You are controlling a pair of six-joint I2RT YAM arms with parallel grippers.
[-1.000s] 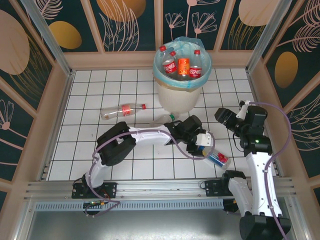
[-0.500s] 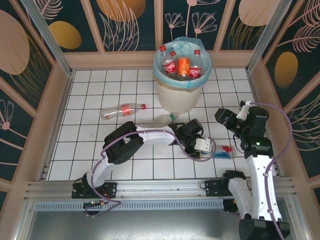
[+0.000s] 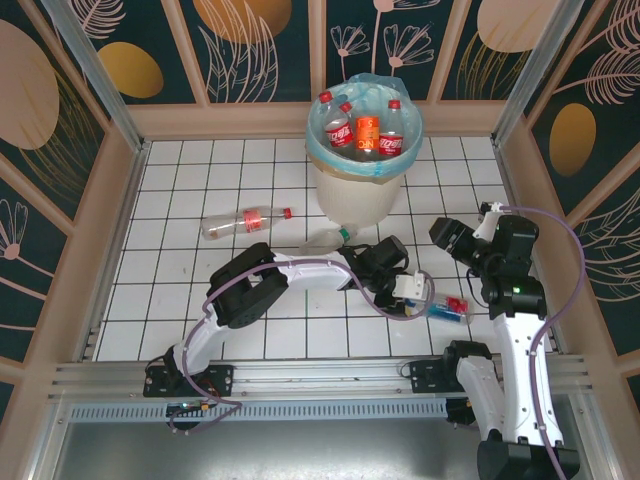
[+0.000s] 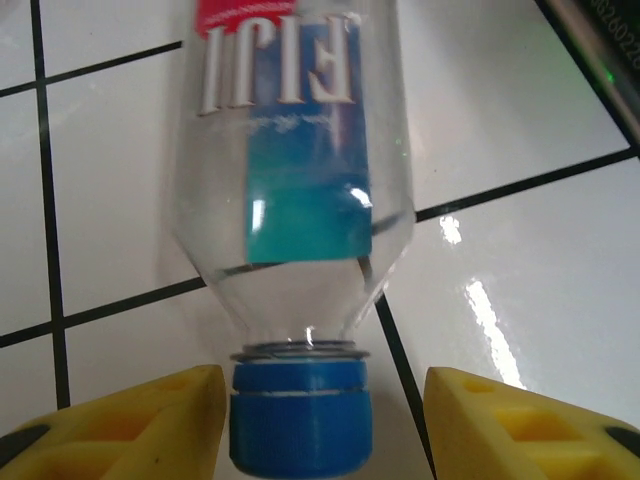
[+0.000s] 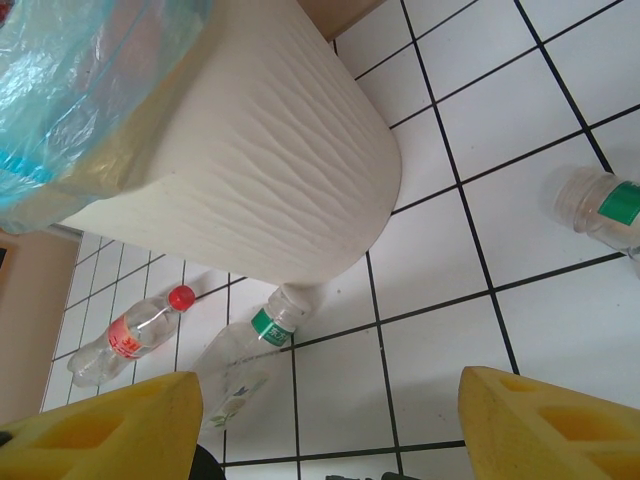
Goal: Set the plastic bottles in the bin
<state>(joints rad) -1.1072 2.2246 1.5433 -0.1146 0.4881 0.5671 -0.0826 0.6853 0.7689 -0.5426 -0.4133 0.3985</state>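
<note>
Blue-capped bottle [image 4: 297,200] sits between your left gripper's [image 4: 320,405] spread fingers, unpinched: close on its cap, lift, carry far to the bin [image 3: 362,195]. Right gripper [image 5: 330,410] gapes empty.

**A:** Top view: the left gripper [image 3: 412,298] covered the neck end of the blue-labelled bottle [image 3: 450,306]. Print was too small to read there.

**B:** Noted. Left wrist view: that bottle's base was cut off by the top edge and the blue cap [image 4: 300,420] was just above the bottom edge. Contact between the cap and the finger [image 4: 130,420] beside it could not be judged.

**A:** Bin [image 3: 360,195]: the bottles inside [image 3: 365,135] overlapped, so the count was uncertain.

**B:** Right wrist view: the bin's rim ran off the top and left edges. A green-labelled bottle [image 5: 605,205] was cut by the right edge, its body running out of frame.
</note>
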